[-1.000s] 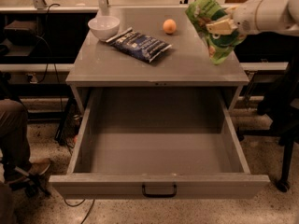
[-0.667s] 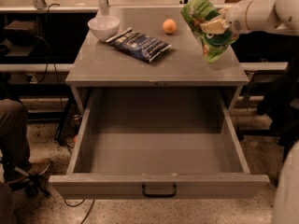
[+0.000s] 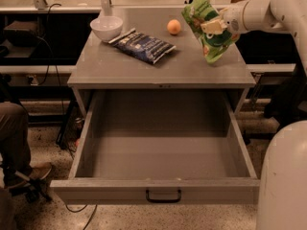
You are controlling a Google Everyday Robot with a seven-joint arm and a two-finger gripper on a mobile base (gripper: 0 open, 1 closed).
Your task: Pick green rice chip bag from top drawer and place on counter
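In the upper right of the frame, the gripper [image 3: 214,27] is opening its fingers to release the green rice chip bag [image 3: 217,46] in the air above the right part of the counter [image 3: 158,73]. The bag hangs tilted and does not touch the surface. On the counter lie a white bowl [image 3: 106,28], a dark blue snack bag [image 3: 144,45] and a small orange fruit [image 3: 174,27]. Below, the top drawer [image 3: 158,189] stands pulled out, with its black handle [image 3: 163,196] at the lower centre.
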